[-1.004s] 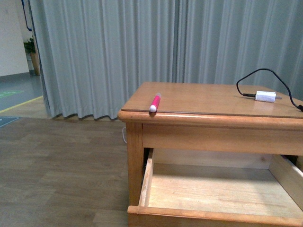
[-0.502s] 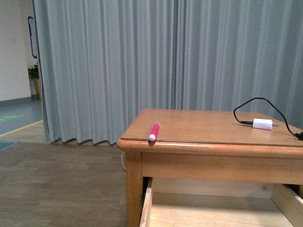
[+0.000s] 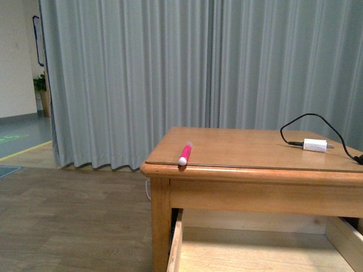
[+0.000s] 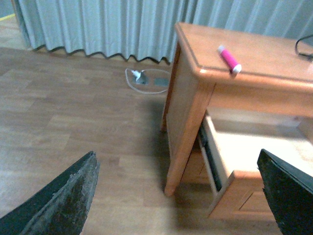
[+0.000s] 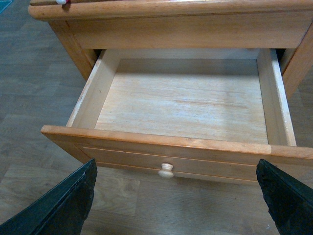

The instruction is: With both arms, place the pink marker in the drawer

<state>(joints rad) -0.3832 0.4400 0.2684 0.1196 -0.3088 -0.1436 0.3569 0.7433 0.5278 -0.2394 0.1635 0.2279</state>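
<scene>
While the pink marker (image 3: 185, 154) lies at the front edge of the table (image 3: 244, 141), the drawer (image 5: 171, 142) below stands open; the left gripper (image 4: 177, 155) and right gripper (image 5: 176, 164) both gape wide, empty.

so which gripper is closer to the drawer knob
Right gripper: knob sits close between its fingers. Left gripper is off the table's left side, looks farther away.

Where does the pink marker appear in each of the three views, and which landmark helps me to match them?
Front view: the pink marker lies on the tabletop, near its front left corner.
Left wrist view: the marker lies on the tabletop, whitish tip at the front edge.
Right wrist view: only its tip shows, cut off by the picture's edge.
Shared landmark: the table corner beside the marker.
</scene>
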